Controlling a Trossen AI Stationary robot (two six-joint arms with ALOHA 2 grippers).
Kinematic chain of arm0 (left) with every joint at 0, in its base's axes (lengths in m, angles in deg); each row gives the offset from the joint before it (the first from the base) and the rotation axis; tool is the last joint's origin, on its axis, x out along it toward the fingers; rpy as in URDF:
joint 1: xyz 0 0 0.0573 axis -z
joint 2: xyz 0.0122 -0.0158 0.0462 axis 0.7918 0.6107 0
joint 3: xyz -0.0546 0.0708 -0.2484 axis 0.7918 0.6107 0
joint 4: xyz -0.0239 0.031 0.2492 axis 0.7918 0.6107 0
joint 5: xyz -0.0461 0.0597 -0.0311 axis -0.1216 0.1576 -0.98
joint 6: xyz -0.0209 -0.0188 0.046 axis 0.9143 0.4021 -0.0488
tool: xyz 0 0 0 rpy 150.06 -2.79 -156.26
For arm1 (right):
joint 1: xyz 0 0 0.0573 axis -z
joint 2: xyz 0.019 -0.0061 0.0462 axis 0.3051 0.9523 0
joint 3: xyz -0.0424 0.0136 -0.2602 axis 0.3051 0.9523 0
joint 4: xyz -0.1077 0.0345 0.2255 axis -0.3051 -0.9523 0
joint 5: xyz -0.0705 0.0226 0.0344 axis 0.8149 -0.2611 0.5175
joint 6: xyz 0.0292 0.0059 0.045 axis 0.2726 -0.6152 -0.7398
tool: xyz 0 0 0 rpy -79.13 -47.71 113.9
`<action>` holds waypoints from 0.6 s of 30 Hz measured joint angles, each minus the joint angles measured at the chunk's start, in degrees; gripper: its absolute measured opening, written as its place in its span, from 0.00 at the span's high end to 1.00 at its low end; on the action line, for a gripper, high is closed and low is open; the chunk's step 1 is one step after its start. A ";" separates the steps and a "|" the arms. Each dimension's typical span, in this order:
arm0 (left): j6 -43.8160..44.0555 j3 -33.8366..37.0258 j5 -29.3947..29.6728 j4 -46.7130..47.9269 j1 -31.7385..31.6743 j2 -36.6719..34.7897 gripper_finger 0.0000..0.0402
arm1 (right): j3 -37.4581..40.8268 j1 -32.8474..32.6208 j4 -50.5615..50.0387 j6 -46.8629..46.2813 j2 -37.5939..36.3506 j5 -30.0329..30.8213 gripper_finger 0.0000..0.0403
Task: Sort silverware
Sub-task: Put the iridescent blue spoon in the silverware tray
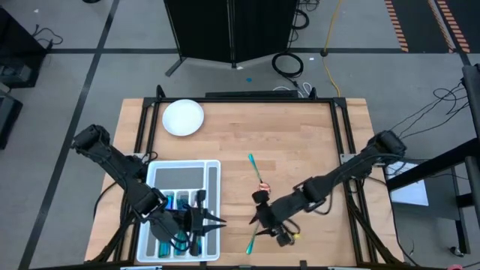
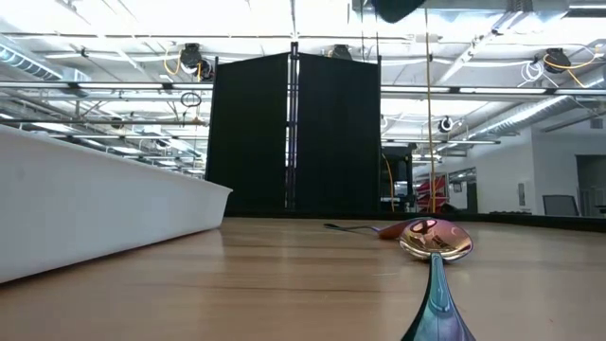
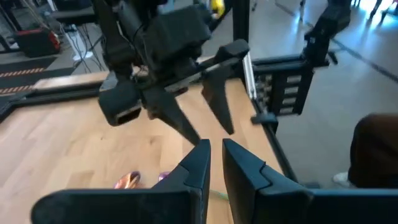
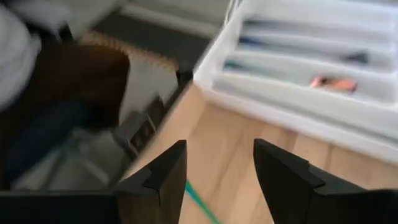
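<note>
Left gripper [image 1: 217,221]: fingers nearly together, empty, over tray [image 1: 214,166] near edge.
Right gripper [image 1: 257,219]: fingers spread, empty, above teal utensil [image 1: 250,243].
Spoon [image 2: 435,241]: flat on table [image 1: 300,142].

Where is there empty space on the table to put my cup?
Bare wood lies right of the plate, along the far edge. It is crowded near the tray, where the left end effector and right end effector hang by two spoons.

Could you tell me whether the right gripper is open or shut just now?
Open. The right gripper shows a clear gap between its fingers, with bare table and a teal handle visible between them; it grips nothing.
</note>
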 joint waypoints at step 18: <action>1.93 0.04 -0.29 2.02 0.26 0.04 0.89 | -6.29 0.36 -12.67 12.21 17.02 -0.65 0.59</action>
